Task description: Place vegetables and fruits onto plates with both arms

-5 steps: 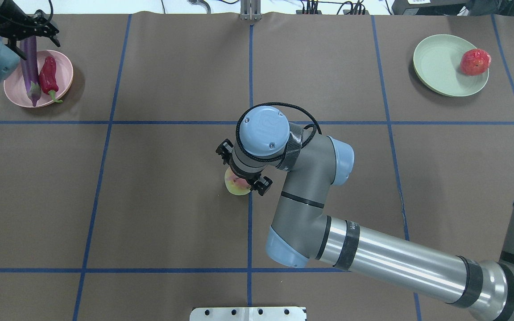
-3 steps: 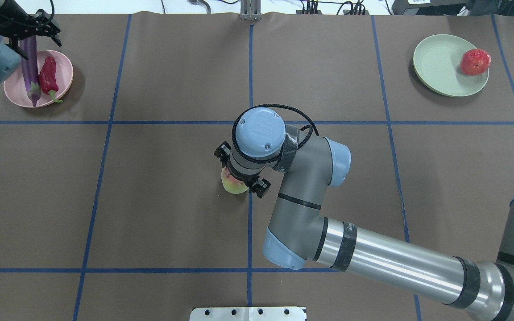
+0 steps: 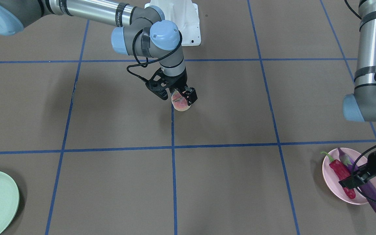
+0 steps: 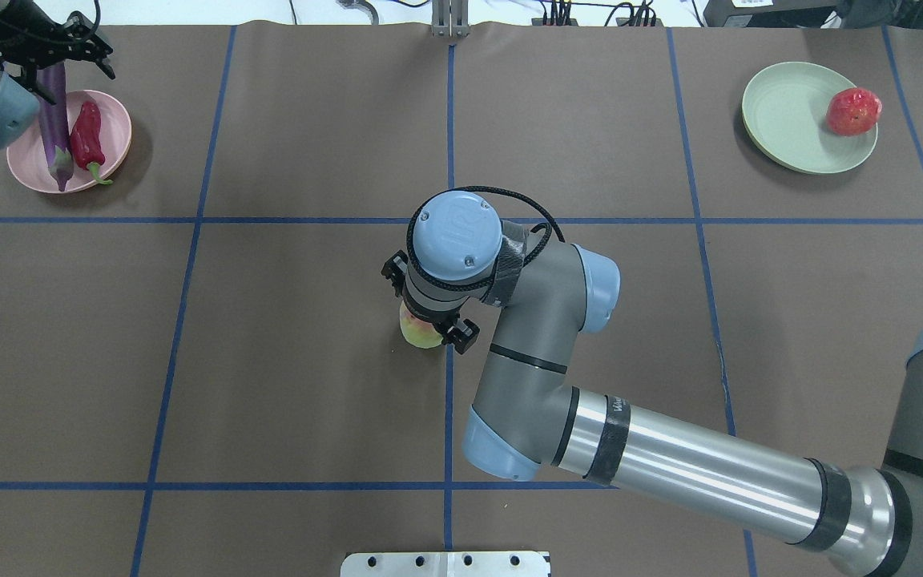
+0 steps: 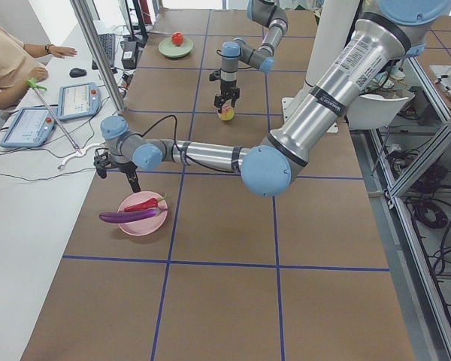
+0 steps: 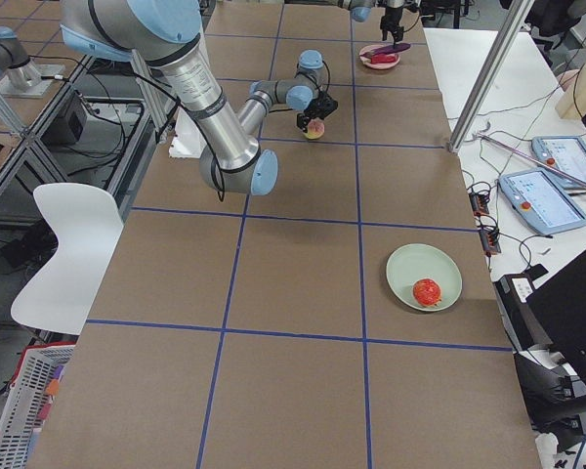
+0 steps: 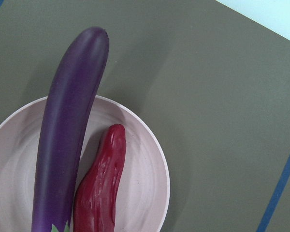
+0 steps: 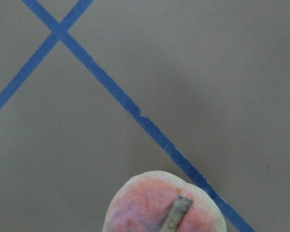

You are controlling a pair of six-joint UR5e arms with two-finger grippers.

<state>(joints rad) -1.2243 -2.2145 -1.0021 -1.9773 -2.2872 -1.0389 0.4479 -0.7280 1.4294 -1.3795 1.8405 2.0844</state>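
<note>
Two of the four pieces lie on the pink plate (image 4: 113,132) at the far left of the worktop (image 4: 309,401): the eggplant (image 4: 53,128) and the red chili (image 4: 86,138), side by side and touching, the eggplant's end overhanging the rim. The red ball (image 4: 853,110) sits on the edge of the green plate (image 4: 790,120), far right. One fruit is left, the peach (image 4: 420,332), at the worktop's centre beside a blue tape line.

The right gripper (image 3: 177,96) stands upright over the peach with its jaws on either side of it; the fingers partly hide the contact, so I cannot tell whether they are closed onto it. Whether the peach is off the worktop I cannot tell either.

The left gripper (image 4: 57,52) hovers above the pink plate's far rim, jaws apart, holding nothing.

To do this step well, the right arm should take a centred grip across the peach's widest part, since a round, smooth fruit can squirt out of a two-finger pinch. Lift straight up before travelling, then carry it to the green plate and lower it onto the bare middle, clear of the red ball, before letting go so that it does not roll off.
</note>
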